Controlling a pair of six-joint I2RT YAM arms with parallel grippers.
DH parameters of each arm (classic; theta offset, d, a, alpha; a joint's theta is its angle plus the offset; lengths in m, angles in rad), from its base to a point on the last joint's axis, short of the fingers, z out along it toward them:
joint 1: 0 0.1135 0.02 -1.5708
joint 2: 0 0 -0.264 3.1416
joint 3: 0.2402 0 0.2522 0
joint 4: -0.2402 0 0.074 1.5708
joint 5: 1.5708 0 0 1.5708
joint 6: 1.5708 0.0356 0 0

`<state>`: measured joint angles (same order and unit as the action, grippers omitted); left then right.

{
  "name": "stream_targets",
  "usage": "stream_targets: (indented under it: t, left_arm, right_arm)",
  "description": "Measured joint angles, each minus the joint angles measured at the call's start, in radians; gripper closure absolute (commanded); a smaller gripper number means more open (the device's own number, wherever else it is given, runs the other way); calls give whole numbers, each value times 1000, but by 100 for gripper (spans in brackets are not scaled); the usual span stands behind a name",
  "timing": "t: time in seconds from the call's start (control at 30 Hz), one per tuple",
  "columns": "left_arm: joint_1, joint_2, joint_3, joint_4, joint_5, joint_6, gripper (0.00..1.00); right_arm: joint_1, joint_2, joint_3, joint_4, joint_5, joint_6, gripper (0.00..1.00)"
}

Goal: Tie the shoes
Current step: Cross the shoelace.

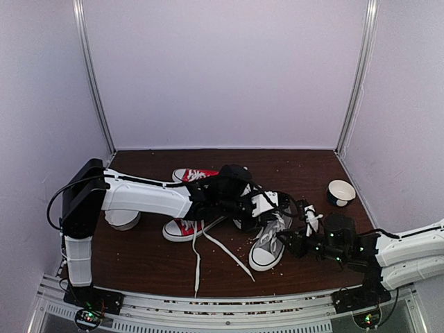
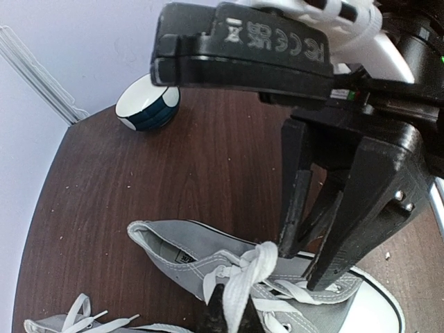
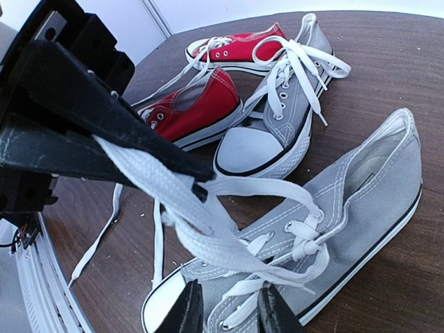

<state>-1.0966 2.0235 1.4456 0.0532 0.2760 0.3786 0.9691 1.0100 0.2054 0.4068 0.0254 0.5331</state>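
One grey shoe (image 1: 267, 251) (image 2: 173, 243) (image 3: 374, 180) lies at the table's front centre, toe toward the near edge, with a first knot (image 2: 267, 253) in its white lace. My left gripper (image 1: 284, 208) (image 2: 229, 305) (image 3: 201, 173) is shut on a lace end (image 3: 152, 180) and holds it up over the shoe. My right gripper (image 1: 295, 243) (image 2: 305, 267) (image 3: 229, 312) hovers just above the laced upper. Its jaws are partly apart, with nothing pinched between them. The second grey shoe (image 3: 277, 132) lies behind it, its lace tied in a bow.
Two red sneakers (image 3: 201, 107) (image 3: 243, 45) (image 1: 194, 175) lie to the left and behind. Loose laces (image 1: 198, 257) trail toward the front edge. A small bowl (image 1: 341, 192) (image 2: 147, 104) stands at the back right. A white round object (image 1: 123, 218) sits under the left arm.
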Motion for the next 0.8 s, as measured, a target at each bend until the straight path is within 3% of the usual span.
stream_targets:
  t: [0.8]
  left_arm:
    - [0,0,0,-3,-6,1,100]
  right_arm:
    - [-50,-31,106,-203,-93,-224,78]
